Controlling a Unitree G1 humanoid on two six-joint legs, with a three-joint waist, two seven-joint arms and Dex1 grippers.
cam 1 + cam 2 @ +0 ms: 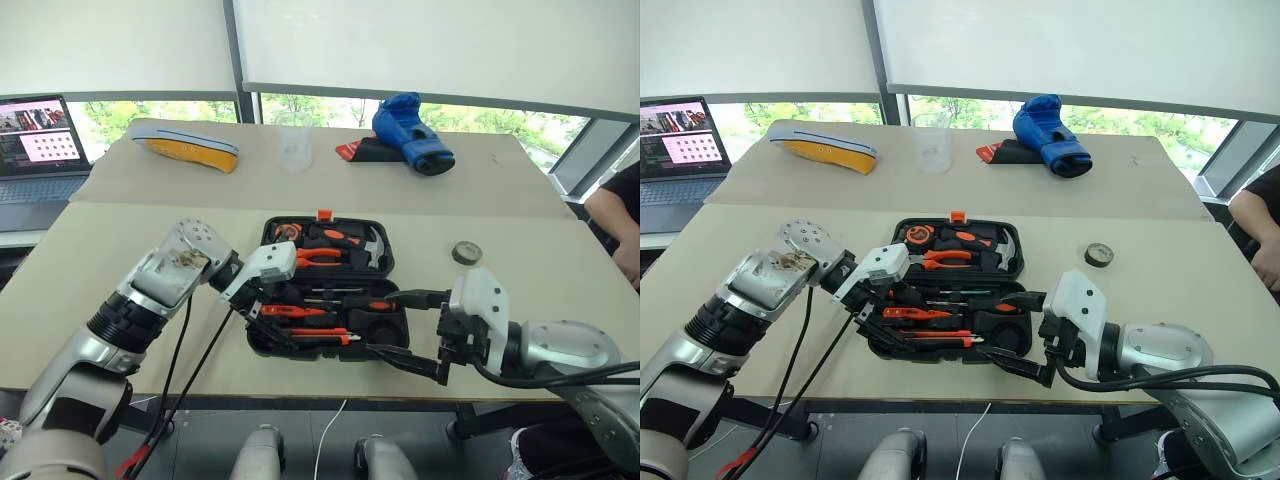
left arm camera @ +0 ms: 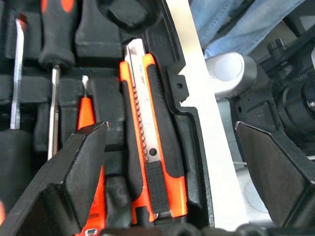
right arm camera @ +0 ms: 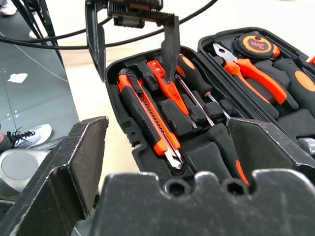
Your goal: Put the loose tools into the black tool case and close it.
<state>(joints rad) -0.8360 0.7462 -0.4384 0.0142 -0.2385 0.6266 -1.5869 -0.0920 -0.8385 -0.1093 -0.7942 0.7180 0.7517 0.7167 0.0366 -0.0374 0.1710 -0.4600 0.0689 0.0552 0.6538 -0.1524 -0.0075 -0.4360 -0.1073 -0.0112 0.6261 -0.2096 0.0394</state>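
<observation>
Right end effector [image 1: 415, 330]: nearest the camera, at the front right corner of the case, black fingers spread wide with nothing between them.
Left end effector [image 1: 880, 315]: over the left end of the case, fingers apart and empty; in the left wrist view one finger [image 2: 74, 182] stands above the slim orange tester, the other beyond the case rim.
Tool case [image 1: 385, 262]: black, lying open on the bench between the two end effectors, orange latch at its far edge.
Utility knife [image 2: 150, 147]: seated in the front recess of the case, straight below the left end effector's gap, not touched.
Screwdrivers [image 3: 197, 98]: lying in their recesses beside the knife.
Tape roll [image 1: 466, 252]: loose on the bench, right of the case, beyond the right end effector.
Bench [image 1: 150, 250]: pale tan; a blue glove [image 1: 410, 130] and a yellow object [image 1: 190, 150] lie at its far side.
Room: a laptop [image 1: 35, 150] at far left, windows with white blinds behind.
</observation>
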